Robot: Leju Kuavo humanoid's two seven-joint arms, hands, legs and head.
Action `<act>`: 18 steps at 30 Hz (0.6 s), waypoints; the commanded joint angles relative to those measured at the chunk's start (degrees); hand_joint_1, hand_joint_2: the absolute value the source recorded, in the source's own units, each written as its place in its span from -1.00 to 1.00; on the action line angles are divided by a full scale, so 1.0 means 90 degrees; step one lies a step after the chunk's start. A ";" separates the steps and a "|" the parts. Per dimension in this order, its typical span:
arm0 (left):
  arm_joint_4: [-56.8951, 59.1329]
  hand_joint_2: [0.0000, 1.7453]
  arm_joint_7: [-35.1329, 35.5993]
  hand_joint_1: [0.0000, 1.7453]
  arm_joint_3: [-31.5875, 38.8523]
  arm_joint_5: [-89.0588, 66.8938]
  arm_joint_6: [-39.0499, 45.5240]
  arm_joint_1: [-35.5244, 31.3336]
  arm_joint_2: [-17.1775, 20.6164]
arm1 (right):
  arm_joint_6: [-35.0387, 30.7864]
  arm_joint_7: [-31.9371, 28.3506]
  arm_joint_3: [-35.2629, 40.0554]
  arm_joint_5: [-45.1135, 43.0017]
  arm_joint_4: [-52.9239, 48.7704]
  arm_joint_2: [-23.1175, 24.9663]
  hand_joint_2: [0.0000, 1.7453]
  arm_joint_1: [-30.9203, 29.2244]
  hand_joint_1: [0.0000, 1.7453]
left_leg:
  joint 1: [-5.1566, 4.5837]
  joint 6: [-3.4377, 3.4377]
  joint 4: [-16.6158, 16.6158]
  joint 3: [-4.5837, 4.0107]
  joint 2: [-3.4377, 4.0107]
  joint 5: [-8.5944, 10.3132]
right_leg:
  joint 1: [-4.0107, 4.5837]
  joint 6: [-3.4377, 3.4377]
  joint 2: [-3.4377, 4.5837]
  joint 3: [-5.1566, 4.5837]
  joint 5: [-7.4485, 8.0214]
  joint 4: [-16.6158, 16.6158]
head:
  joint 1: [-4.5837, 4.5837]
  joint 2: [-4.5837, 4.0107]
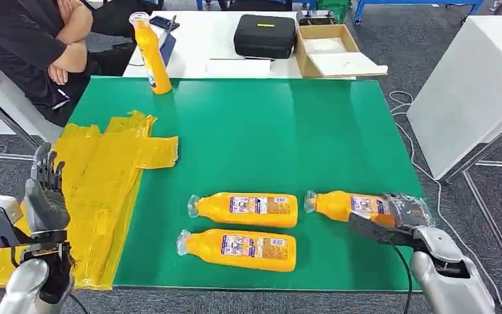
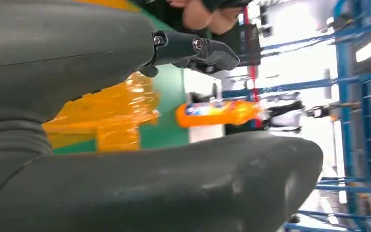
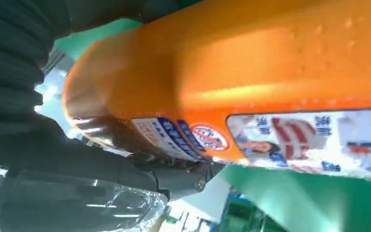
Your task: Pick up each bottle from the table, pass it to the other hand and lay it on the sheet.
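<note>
The right hand (image 1: 406, 210) grips the rightmost lying bottle (image 1: 343, 205) (still on the table (image 1: 268, 131)). The left hand (image 1: 44, 190) hovers over the sheet (image 1: 104, 176), fingers apart, holding nothing.

Head view high above green table (image 1: 268, 131), wrist views close, sharing it.

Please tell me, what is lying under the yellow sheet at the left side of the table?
The yellow sheet lies crumpled on the green table and hangs over its left edge. Green surface shows around it; whatever else may be underneath is covered.
</note>
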 commanded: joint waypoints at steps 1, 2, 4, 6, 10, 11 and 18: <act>0.0181 -1.00 0.0090 -1.00 0.0125 0.0014 -0.0056 0.0285 -0.0142 | -0.0123 -0.0083 -0.0371 -0.0143 -0.1366 -0.0031 1.00 0.0362 1.00 | -0.0002 -0.0017 0.0000 -0.0008 -0.0010 -0.0004 | -0.0003 -0.0006 -0.0013 -0.0007 -0.0009 0.0004 | 0.0000 0.0000; 0.0161 -1.00 0.0105 -1.00 0.0188 0.0025 -0.0065 0.0389 -0.0179 | -0.0153 -0.0081 -0.0463 -0.0201 -0.1747 -0.0075 1.00 0.0460 1.00 | 0.0001 -0.0013 -0.0002 -0.0015 -0.0003 -0.0002 | -0.0002 -0.0005 -0.0005 -0.0015 -0.0005 0.0003 | -0.0002 0.0000; 0.0181 -1.00 0.0116 -1.00 0.0307 0.0050 -0.0151 0.0494 -0.0288 | 0.0067 0.0002 -0.0750 -0.0287 -0.2532 -0.0138 1.00 0.0717 1.00 | -0.0002 -0.0014 -0.0001 -0.0026 0.0007 -0.0006 | -0.0007 -0.0005 0.0005 -0.0026 -0.0007 0.0008 | -0.0002 0.0000; 0.0221 -1.00 0.0094 -1.00 0.0359 0.0030 -0.0186 0.0430 -0.0354 | 0.0095 0.0040 -0.0971 -0.0291 -0.2921 -0.0127 1.00 0.0865 1.00 | -0.0003 -0.0013 0.0001 -0.0031 -0.0001 -0.0006 | -0.0008 -0.0004 0.0000 -0.0031 -0.0010 0.0011 | 0.0000 0.0000; 0.0385 -1.00 0.0119 -1.00 0.0305 -0.0127 -0.0348 0.0235 -0.0465 | 0.0154 0.0002 -0.1352 -0.0234 -0.3125 -0.0150 1.00 0.1041 1.00 | 0.0002 -0.0010 -0.0003 -0.0048 -0.0015 0.0001 | -0.0004 -0.0003 -0.0014 -0.0046 -0.0006 0.0003 | 0.0000 0.0000; 0.0449 -1.00 0.0122 -1.00 0.0243 -0.0157 -0.0395 0.0172 -0.0476 | 0.0088 -0.0034 -0.1419 -0.0262 -0.3086 -0.0158 1.00 0.1061 1.00 | 0.0003 -0.0015 -0.0001 -0.0046 -0.0025 0.0000 | -0.0003 -0.0003 -0.0025 -0.0038 -0.0010 0.0002 | 0.0000 0.0000; 0.0737 1.00 0.0106 -1.00 -0.0263 0.0036 -0.0711 -0.0147 -0.0528 | -0.0637 -0.0305 -0.1234 -0.0836 -0.2929 0.0058 1.00 0.0883 1.00 | 0.0004 -0.0017 -0.0006 -0.0040 -0.0014 0.0002 | 0.0001 -0.0004 -0.0013 -0.0033 -0.0002 -0.0006 | 0.0000 -0.0002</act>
